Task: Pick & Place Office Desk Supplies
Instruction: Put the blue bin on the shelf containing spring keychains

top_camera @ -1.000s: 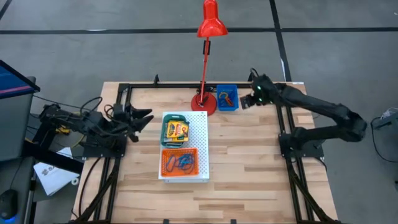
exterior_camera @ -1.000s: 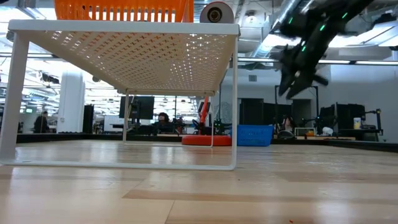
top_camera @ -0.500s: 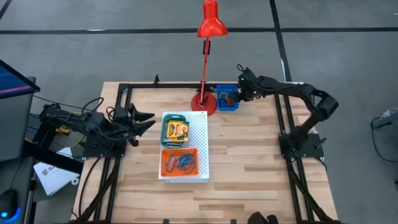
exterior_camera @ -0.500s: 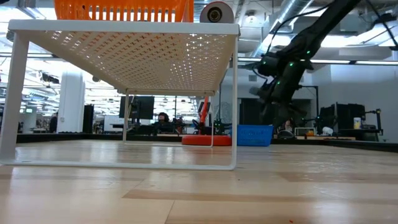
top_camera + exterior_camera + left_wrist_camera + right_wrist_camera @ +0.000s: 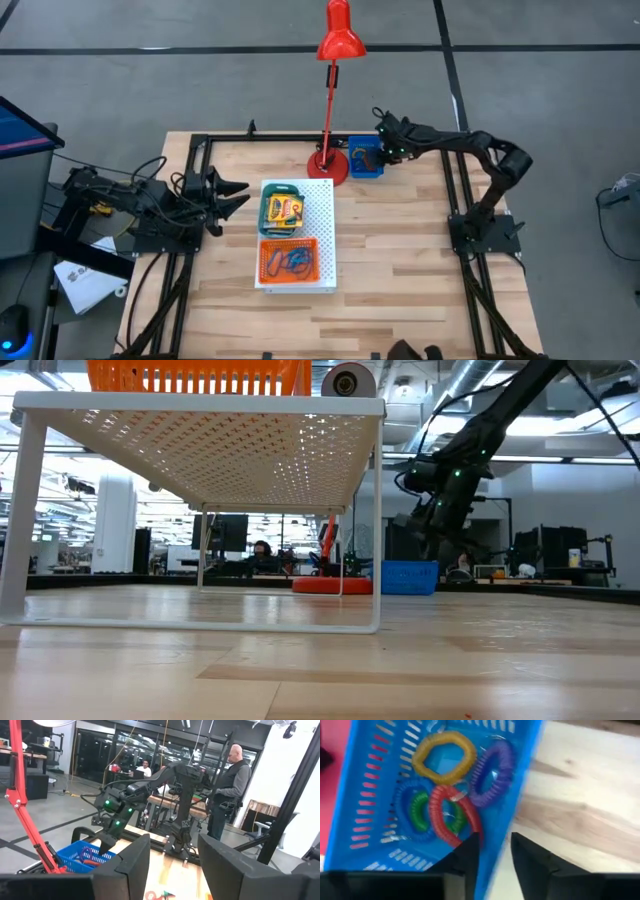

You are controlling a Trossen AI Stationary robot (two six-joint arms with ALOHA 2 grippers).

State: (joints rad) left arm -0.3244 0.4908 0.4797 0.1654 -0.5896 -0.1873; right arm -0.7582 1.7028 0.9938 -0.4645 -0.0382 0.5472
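Note:
A small blue bin [image 5: 362, 157] stands at the table's far edge beside the red lamp's base [image 5: 327, 165]. It holds coiled loops: yellow [image 5: 445, 757], purple [image 5: 492, 767], red [image 5: 452, 815], green [image 5: 419, 810] and blue. My right gripper [image 5: 381, 151] hovers open at the bin's right wall [image 5: 520, 795], with one finger [image 5: 470, 847] over the inside and the other [image 5: 522, 850] over the outside. Yellow-and-green boxes lie in a green bin [image 5: 283, 208] on the white perforated board [image 5: 322, 215]. An orange bin [image 5: 290, 260] with thin loops sits next to it. My left gripper [image 5: 236, 190] waits open at the table's left.
The lamp's red stem [image 5: 329, 95] rises just left of the blue bin. The white board stands on legs as a raised shelf [image 5: 200, 450]. Black frame rails [image 5: 455, 190] run along the table's sides. Bare wood lies between the shelf and the right rail. People stand in the room behind [image 5: 230, 785].
My right gripper has shifted slightly to the left and come down, and it now hangs over the blue bin's right wall. Most of that travel came in the first half second.

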